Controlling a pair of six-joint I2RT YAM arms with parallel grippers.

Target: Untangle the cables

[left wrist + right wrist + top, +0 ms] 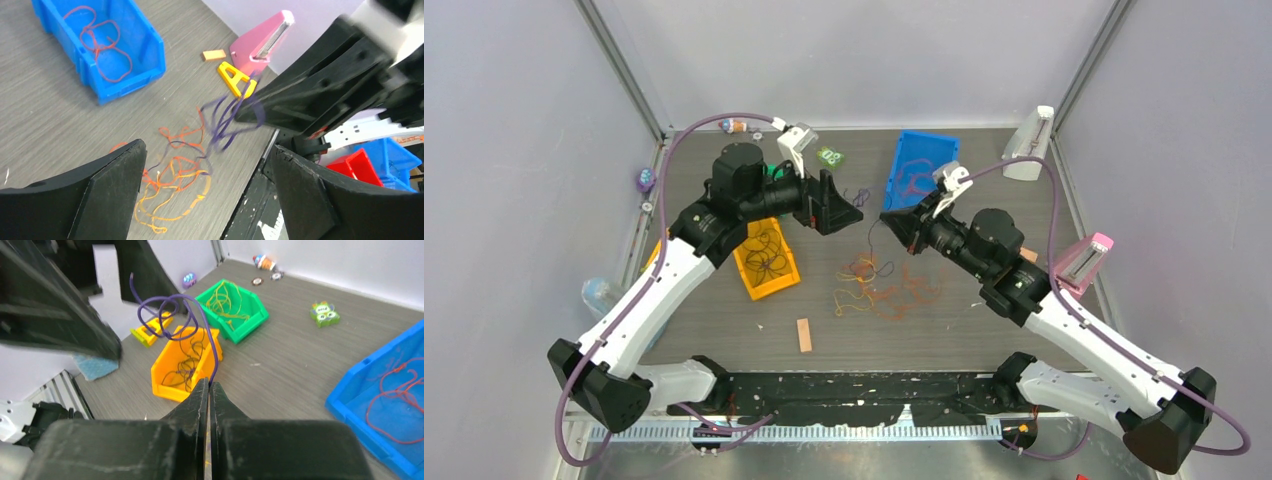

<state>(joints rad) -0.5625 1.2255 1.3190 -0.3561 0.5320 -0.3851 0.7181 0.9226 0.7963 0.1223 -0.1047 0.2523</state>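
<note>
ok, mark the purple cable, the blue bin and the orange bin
purple cable (172, 302), right wrist view, on the loop above the shut jaws.
blue bin (127, 82), left wrist view, on its near outer wall.
orange bin (170, 352), right wrist view, on its left rim.

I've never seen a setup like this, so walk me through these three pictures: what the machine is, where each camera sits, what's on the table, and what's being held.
These are two robot arms bolted at the near table edge. The wide picture looks down from above. The other two come from cameras on the wrists, so the black shapes at the bottom of them are each arm's own fingers.

On the grey table lies a tangle of thin orange, red and purple cables. Three bins hold sorted cables: blue bin red ones, orange bin dark ones, green bin yellow-green ones.

The right gripper is shut on a purple cable, lifted off the table. The left gripper is open, holding nothing.
</note>
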